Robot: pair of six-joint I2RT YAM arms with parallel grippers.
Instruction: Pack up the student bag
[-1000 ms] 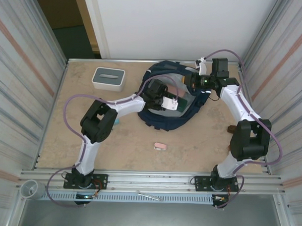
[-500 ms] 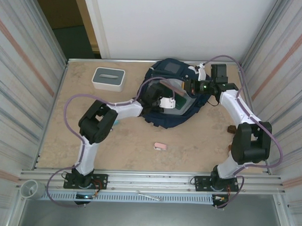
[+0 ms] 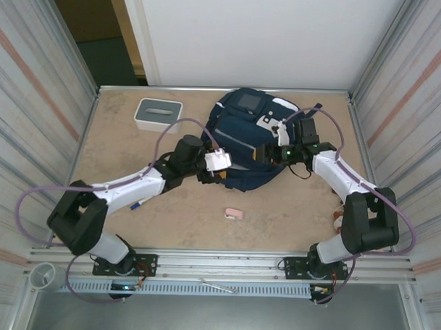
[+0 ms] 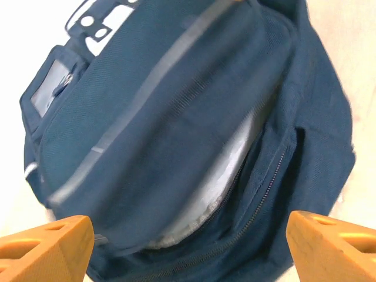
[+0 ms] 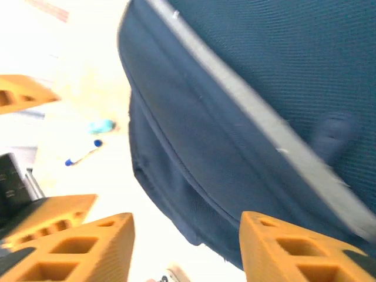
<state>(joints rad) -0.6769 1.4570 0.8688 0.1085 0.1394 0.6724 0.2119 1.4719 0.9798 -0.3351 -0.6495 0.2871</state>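
Table (image 3: 291,207): carried the student bag (image 3: 247,137), which lay flat on its far middle stretch, away from the arm bases. That spot looked chosen so that each arm could come at it from its own side.
Student bag: the biggest thing there, navy, with its grey patch at the far end and a pale stripe running along the top panel. It rested on the table and was held by neither arm.
Zip mouth (image 4: 232,176): on the bag's side facing the left gripper, it gaped enough to show pale lining. It seemed to have been left unzipped so that things could go in.
Left gripper (image 4: 188,249): just off the bag's near-left edge and aimed at the mouth. Its pincer was spread wide with nothing between the fingers, so it was probably free to fetch a loose item.
Right gripper (image 5: 185,241): at the bag's right side, low over the fabric. Its fingers were apart and clamped on nothing, and it was likely placed there to steady or lift the panel.
Box (image 3: 158,113): grey and white, well apart from the bag on its left, lying level with the bag's far end.
Pen (image 3: 136,204): blue-tipped, well apart from the bag to its near left, lying beside the left arm and probably waiting to be packed.
Pink piece (image 3: 234,214): small, lying apart from the bag on its near side. It was the closest loose item, so a fair guess for the next pick.
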